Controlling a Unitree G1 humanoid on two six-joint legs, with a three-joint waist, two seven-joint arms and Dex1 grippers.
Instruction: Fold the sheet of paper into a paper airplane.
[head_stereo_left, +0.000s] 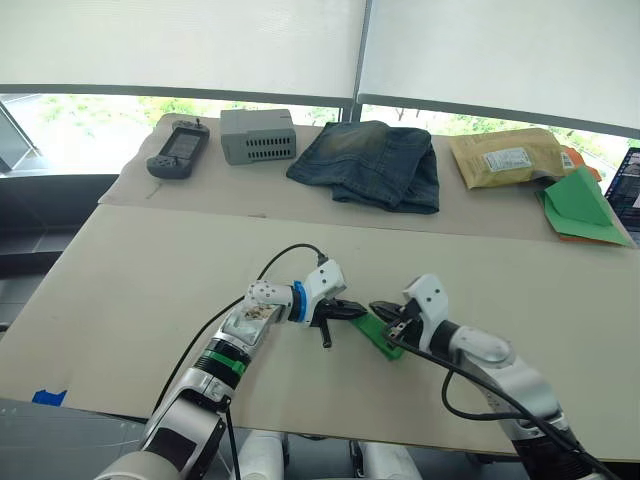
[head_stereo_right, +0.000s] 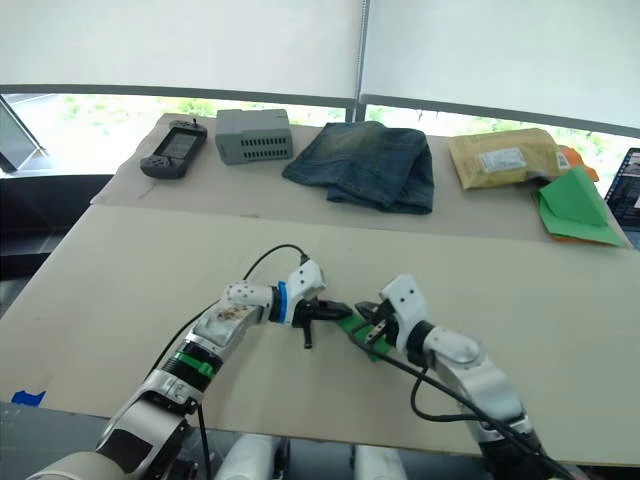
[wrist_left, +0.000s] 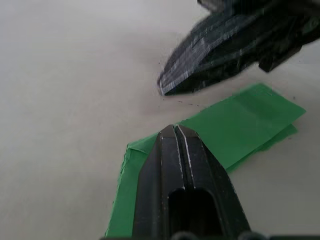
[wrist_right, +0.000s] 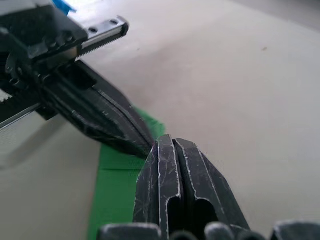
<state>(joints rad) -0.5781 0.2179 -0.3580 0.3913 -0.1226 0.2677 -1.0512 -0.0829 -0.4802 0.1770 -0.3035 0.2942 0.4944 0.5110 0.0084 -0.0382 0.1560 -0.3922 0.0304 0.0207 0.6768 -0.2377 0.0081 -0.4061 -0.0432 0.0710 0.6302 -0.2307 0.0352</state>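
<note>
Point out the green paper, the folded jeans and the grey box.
sheet of paper (wrist_left: 240, 125): left wrist view, its flat top layer.
folded jeans (head_stereo_left: 370, 160): left eye view, middle of the fabric.
grey box (head_stereo_left: 258, 135): left eye view, vented front.

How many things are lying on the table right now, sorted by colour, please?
Green: 2, the folded sheet of paper between the grippers and the paper stack
Grey: 2, the handheld controller and the vented box
Blue: 1, the folded jeans
Brown: 1, the padded envelope
Total: 6
</note>
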